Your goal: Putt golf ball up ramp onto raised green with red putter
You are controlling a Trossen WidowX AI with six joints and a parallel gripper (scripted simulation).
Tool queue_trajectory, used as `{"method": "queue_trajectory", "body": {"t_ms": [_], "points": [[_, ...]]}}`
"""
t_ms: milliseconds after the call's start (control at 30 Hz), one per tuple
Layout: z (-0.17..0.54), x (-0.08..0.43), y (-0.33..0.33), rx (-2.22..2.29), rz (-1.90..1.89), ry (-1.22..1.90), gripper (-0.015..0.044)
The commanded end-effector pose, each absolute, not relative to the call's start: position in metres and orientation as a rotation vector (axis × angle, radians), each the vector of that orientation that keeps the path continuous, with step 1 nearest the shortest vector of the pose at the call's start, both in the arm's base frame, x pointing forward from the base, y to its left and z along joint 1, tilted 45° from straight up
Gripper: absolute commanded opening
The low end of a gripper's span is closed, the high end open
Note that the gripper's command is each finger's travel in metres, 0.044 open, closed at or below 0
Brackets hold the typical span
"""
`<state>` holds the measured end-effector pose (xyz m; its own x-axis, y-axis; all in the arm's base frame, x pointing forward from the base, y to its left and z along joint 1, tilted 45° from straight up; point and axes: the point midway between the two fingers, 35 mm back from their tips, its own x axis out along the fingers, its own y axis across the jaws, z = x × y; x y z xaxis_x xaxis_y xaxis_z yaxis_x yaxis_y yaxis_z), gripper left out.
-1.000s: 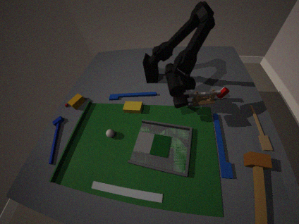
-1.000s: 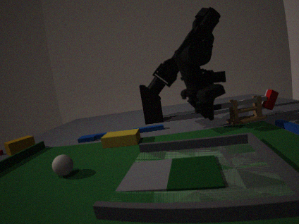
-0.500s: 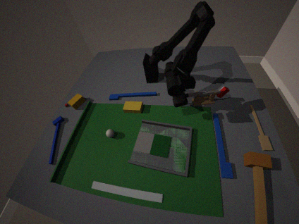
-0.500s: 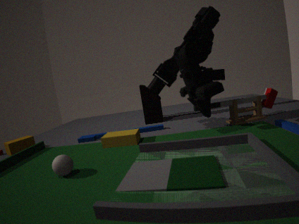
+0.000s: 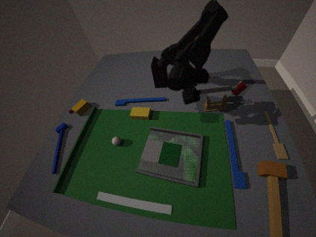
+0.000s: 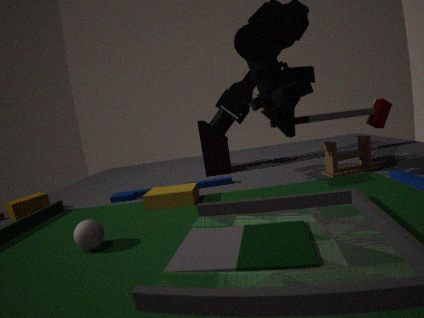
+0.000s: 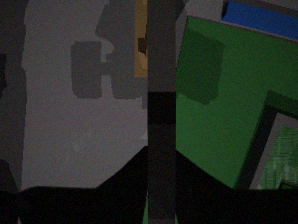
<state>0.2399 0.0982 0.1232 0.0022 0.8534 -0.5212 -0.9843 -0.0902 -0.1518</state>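
My gripper point(image 5: 191, 96) point(image 6: 289, 128) point(image 7: 157, 151) is shut on the dark grip of the red putter. The red putter point(image 5: 239, 89) point(image 6: 381, 113) point(image 7: 161, 55) is held up off its wooden stand point(image 5: 215, 109) point(image 6: 330, 160) point(image 7: 140, 30), with its grey shaft nearly level and its red head pointing right in the top and exterior views. The white golf ball point(image 5: 116, 141) point(image 6: 89, 234) rests on the green mat point(image 5: 100, 168) point(image 6: 40, 280), left of the pale ramp point(image 5: 152, 150) point(image 6: 207, 247). The raised green point(image 5: 170, 153) point(image 6: 277, 245) adjoins the ramp, inside a grey-walled frame.
Yellow blocks point(image 5: 140, 112) point(image 6: 171, 196) point(image 5: 80, 106) stand at the mat's back edge and beyond its left corner. Blue sticks point(image 5: 145, 100) point(image 5: 57, 150) point(image 5: 232, 145) lie around the mat. A mallet point(image 5: 272, 169) and a wooden paddle point(image 5: 280, 150) lie at the right. A white strip point(image 5: 134, 203) lies in front.
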Motion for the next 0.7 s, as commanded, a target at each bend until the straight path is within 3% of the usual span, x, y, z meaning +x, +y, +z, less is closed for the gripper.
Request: {"method": "queue_trajectory", "body": {"t_ms": [0,667], "points": [[0.138,0.238,0.087,-0.565,1.569,0.285,0.0000],[0.099,0.262,0.034,-0.407,1.420,0.597,0.0000]]}}
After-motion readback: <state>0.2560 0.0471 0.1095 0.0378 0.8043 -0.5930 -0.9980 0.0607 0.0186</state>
